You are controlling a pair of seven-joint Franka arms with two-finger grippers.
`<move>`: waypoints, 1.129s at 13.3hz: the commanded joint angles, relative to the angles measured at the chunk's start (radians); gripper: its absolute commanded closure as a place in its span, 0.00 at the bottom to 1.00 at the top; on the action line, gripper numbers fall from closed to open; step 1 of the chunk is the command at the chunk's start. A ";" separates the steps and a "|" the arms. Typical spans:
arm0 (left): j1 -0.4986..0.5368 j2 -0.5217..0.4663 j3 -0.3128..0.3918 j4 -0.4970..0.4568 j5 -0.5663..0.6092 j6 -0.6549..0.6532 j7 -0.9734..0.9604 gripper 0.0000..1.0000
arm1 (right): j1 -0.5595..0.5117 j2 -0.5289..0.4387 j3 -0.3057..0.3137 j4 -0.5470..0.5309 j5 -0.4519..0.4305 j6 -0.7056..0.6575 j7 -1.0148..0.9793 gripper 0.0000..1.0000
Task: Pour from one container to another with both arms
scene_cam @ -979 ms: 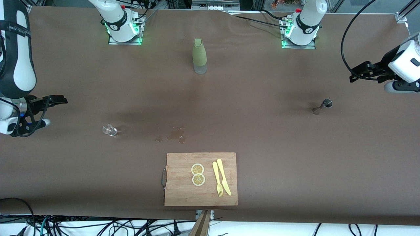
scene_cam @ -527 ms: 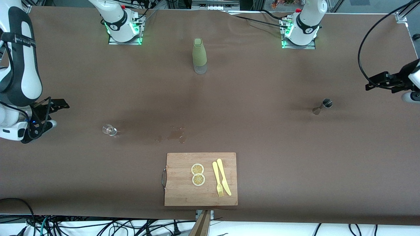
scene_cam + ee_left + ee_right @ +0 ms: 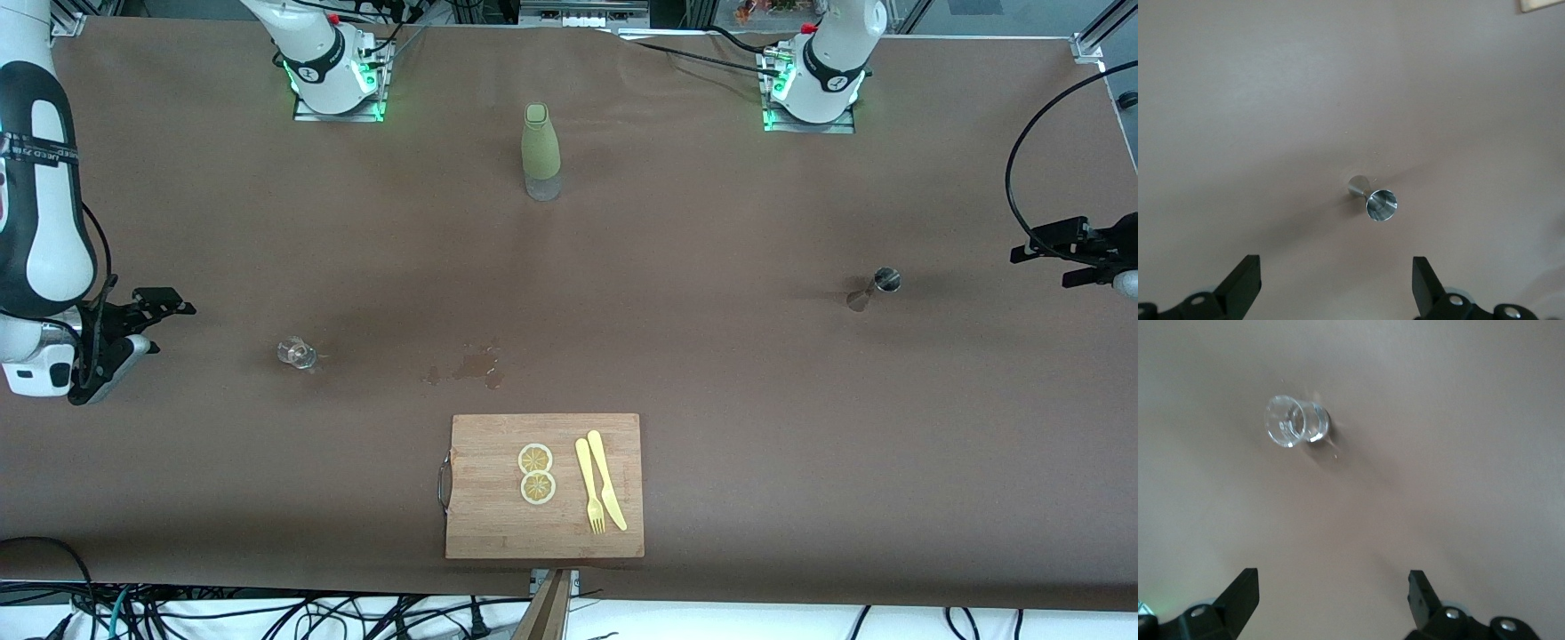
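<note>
The small steel jigger (image 3: 876,286) stands on the brown table toward the left arm's end. My left gripper (image 3: 1038,268) hangs open over the table edge beside it, apart from it. In the left wrist view the jigger (image 3: 1375,199) lies ahead of the left gripper (image 3: 1337,280), whose jaws are spread wide with nothing between them. The clear glass cup (image 3: 298,353) stands toward the right arm's end. My right gripper (image 3: 173,327) is open beside it, a hand's width away. The right wrist view shows the cup (image 3: 1295,421) ahead of the empty right gripper (image 3: 1335,590).
An olive-green bottle (image 3: 540,151) stands mid-table near the bases. A wooden cutting board (image 3: 480,516) near the front edge carries two lemon slices (image 3: 536,473) and a yellow fork and knife (image 3: 597,493). A wet stain (image 3: 471,366) marks the cloth between board and cup.
The left gripper has drawn back toward its end of the table, away from the jigger. The right gripper has shifted lower in the front view, still beside the cup. Both stay open.
</note>
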 commanded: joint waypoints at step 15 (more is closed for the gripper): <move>0.145 0.493 0.047 0.036 -0.594 -0.071 1.293 0.00 | -0.012 0.034 0.006 -0.161 0.418 0.200 -0.520 0.00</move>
